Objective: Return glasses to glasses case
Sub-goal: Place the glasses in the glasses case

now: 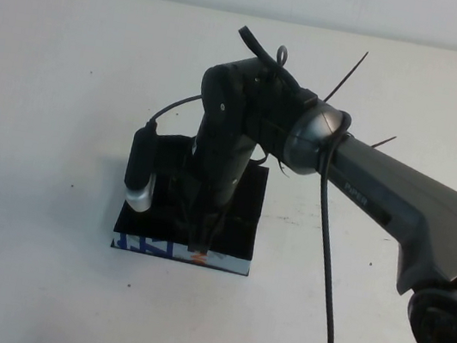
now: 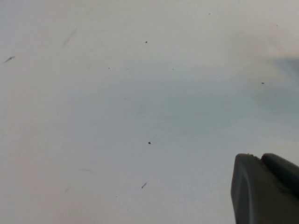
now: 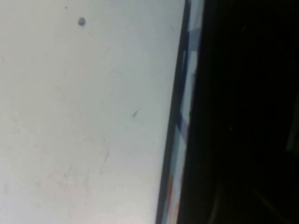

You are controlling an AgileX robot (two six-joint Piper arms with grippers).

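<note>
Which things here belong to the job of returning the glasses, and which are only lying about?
Belonging to the job:
- glasses case, black, on the table
- right gripper, down over the case's near edge
- the glasses themselves are not visible

Not part of it:
- left gripper, off over bare table
- white table
- black cable hanging from the right arm

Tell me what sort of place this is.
Probably a bare test bench or lab: a plain white table with only a black glasses case on it. The right gripper is down over the case; the left gripper is over empty table.
</note>
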